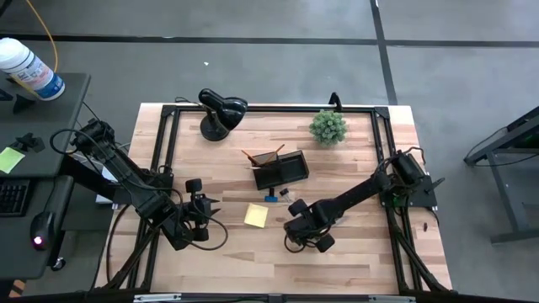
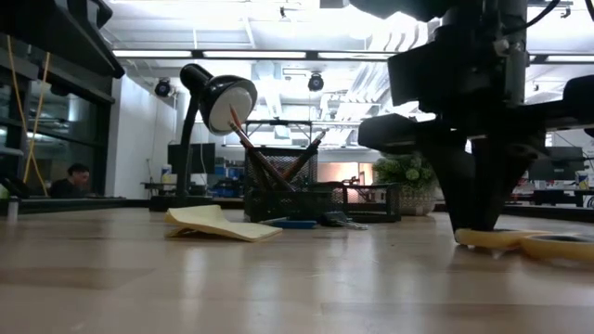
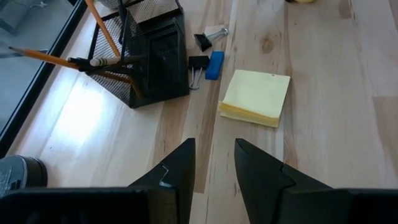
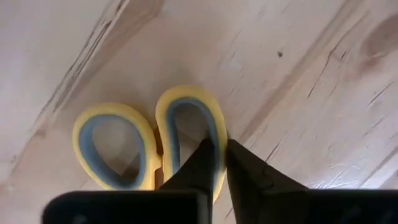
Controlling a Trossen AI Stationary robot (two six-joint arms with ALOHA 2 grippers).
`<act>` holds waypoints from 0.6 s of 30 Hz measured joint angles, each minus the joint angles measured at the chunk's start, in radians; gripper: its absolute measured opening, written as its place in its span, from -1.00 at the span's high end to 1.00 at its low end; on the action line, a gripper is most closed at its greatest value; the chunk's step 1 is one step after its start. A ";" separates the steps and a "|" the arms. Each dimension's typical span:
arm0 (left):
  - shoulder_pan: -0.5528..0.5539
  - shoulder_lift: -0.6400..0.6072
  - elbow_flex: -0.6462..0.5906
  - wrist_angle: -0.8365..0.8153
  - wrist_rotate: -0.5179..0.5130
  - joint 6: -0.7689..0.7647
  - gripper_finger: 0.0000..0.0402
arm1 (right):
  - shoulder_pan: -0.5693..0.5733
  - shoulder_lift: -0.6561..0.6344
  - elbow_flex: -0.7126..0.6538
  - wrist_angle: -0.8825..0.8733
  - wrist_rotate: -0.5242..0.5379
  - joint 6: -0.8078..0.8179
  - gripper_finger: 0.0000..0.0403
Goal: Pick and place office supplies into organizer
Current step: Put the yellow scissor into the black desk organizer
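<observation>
Your surface (image 1: 354, 261) is a pale wooden table top inside a dark frame, with grey floor around it. Take the organizer (image 1: 280, 170) near the middle as your landmark. Well to its left and nearer the front edge, your left gripper (image 1: 205, 207) hangs over bare wood, its fingers (image 3: 177, 174) a narrow gap apart and holding nothing. Behind and left of the organizer stands the desk lamp (image 1: 221, 111). Pencils (image 3: 68, 60) lean out of the organizer's mesh cup. Just in front of it, to the left, lies the sticky-note pad (image 1: 256, 215); the blue block (image 3: 214, 64) and black clips (image 3: 198, 63) sit right against its front. Behind and to its right is the potted plant (image 1: 328, 127). In front and to the right, your right gripper (image 1: 296, 228) is clamped on one yellow handle loop of the scissors (image 4: 149, 140), which lie on the wood.
</observation>
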 joint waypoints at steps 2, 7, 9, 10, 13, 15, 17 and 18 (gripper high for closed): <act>0.000 0.000 0.000 0.000 -0.003 0.000 0.50 | 0.000 0.000 0.000 -0.007 0.006 0.014 0.91; 0.000 0.000 0.000 0.000 -0.005 0.000 0.50 | 0.000 0.006 0.034 -0.078 0.096 0.073 0.91; 0.000 0.000 0.000 0.000 -0.005 0.000 0.50 | -0.010 0.006 0.073 -0.131 0.146 0.093 0.91; 0.000 0.000 0.000 0.000 -0.005 0.000 0.50 | -0.016 0.006 0.102 -0.148 0.176 0.102 0.91; 0.000 0.000 0.000 0.000 -0.007 0.000 0.50 | -0.037 0.005 0.211 -0.191 0.248 0.127 0.91; 0.000 0.000 0.000 -0.001 -0.007 0.000 0.50 | -0.055 0.005 0.297 -0.211 0.295 0.131 0.91; 0.000 0.000 0.000 -0.001 -0.010 0.000 0.50 | -0.079 0.005 0.386 -0.205 0.382 0.132 0.91; 0.000 0.000 0.000 -0.001 -0.010 0.000 0.50 | -0.097 0.004 0.429 -0.202 0.423 0.132 0.91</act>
